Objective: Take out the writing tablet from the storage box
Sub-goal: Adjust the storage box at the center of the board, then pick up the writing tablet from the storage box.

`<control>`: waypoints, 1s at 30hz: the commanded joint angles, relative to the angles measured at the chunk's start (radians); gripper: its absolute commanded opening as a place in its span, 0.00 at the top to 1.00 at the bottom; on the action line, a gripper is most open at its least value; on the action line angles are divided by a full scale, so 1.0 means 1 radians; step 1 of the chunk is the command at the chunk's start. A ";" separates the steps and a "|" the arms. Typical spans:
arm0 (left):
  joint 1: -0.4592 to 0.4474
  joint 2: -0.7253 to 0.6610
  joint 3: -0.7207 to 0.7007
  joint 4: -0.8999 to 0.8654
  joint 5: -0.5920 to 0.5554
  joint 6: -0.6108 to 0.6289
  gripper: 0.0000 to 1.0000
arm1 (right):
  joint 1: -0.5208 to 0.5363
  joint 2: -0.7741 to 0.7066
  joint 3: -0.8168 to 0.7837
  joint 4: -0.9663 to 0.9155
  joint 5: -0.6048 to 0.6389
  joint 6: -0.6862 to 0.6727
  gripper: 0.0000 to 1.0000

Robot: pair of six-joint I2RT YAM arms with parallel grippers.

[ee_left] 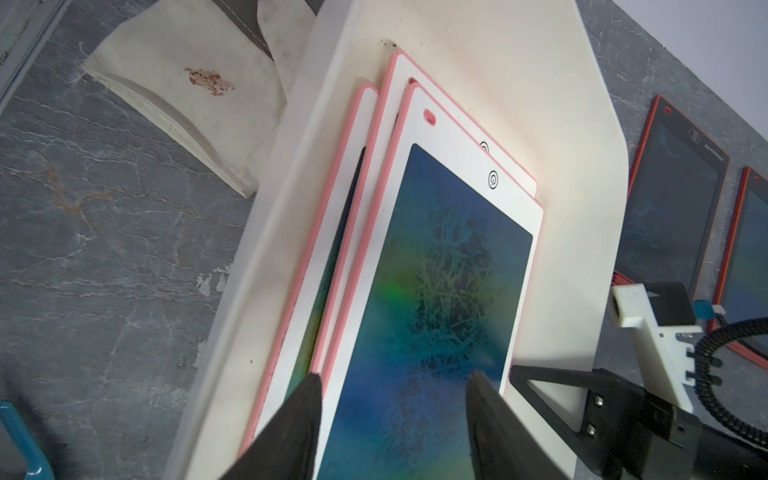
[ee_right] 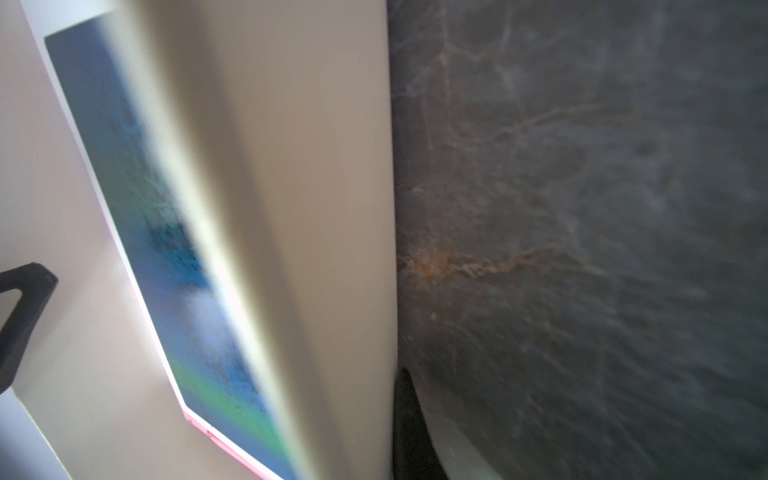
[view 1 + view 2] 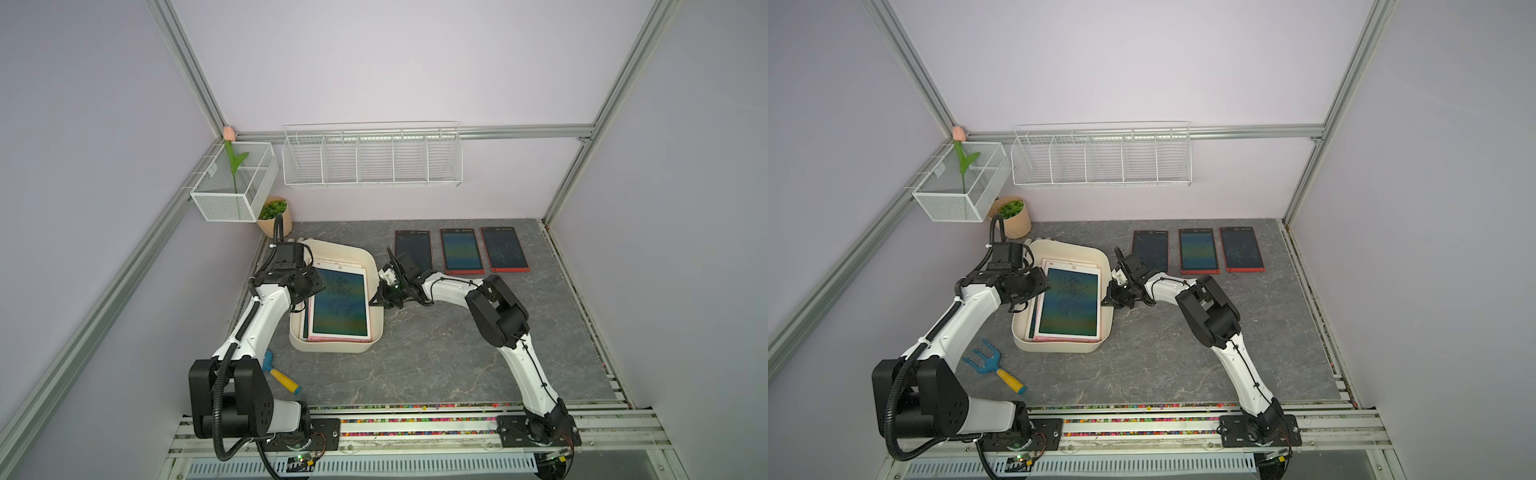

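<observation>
Bracing the storage box (image 3: pixel 332 345) with the right gripper (image 3: pixel 379 300); left gripper (image 1: pixel 395 376) poised over the top writing tablet (image 3: pixel 340 303).
Right gripper is clamped on the box's right wall. Left gripper stands with fingers apart above the writing tablet, which lies flat inside the box on two more pink-edged tablets (image 1: pixel 397 91). Risk: little edge is exposed, so the fingers may skate across the screen or catch the tablet beneath and drag both; a tilted lift could snag the wall. Right wrist view is blurred and shows only one of the right gripper's fingers, outside the wall. Whether the left fingertips touch the screen cannot be told; the lower tablets are mostly covered.
</observation>
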 commanded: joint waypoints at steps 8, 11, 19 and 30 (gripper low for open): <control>0.009 0.101 -0.040 0.021 0.024 0.027 0.43 | -0.011 0.022 -0.027 -0.049 0.034 0.014 0.93; 0.009 0.101 -0.049 0.033 0.006 0.025 0.44 | -0.012 0.025 -0.024 -0.048 0.032 0.015 0.93; 0.009 0.067 -0.030 0.001 -0.052 0.033 0.44 | -0.013 0.028 -0.021 -0.052 0.041 0.017 0.93; 0.009 0.085 -0.024 -0.015 -0.089 0.041 0.45 | -0.012 0.022 -0.023 -0.055 0.049 0.016 0.93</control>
